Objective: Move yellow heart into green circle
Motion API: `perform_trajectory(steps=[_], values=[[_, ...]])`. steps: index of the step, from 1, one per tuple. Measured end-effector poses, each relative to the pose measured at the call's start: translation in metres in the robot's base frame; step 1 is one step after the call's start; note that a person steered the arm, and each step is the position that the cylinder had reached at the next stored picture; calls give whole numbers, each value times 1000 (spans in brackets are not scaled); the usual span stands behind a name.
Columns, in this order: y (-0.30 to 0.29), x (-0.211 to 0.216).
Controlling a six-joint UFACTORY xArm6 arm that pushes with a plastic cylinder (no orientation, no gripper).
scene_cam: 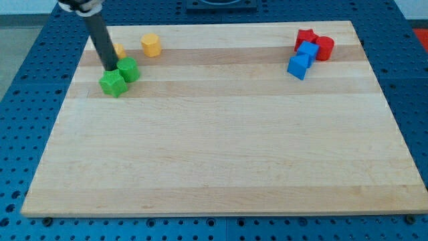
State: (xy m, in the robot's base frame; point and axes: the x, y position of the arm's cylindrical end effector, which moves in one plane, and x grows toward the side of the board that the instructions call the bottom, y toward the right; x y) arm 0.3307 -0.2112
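My tip (110, 68) rests at the view's upper left, touching or just behind two green blocks. One green block (128, 69), rounded like a circle, sits just right of the tip. The other green block (114, 84), star-like, sits just below the tip and touches the first. A small yellow block (120, 50) peeks out from behind the rod just above them; its shape cannot be made out. A second yellow block (151, 45), with a faceted shape, sits further right near the board's top edge.
At the view's upper right is a cluster: two red blocks (305, 37) (325, 47) and one blue cube and one blue triangular block. The wooden board (221, 154) lies on a blue perforated table.
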Motion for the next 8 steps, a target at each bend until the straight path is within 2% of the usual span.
perform_trajectory(steps=[3,4,6,8], values=[[18,5],[-12,-1],[-50,-19],[-57,-69]])
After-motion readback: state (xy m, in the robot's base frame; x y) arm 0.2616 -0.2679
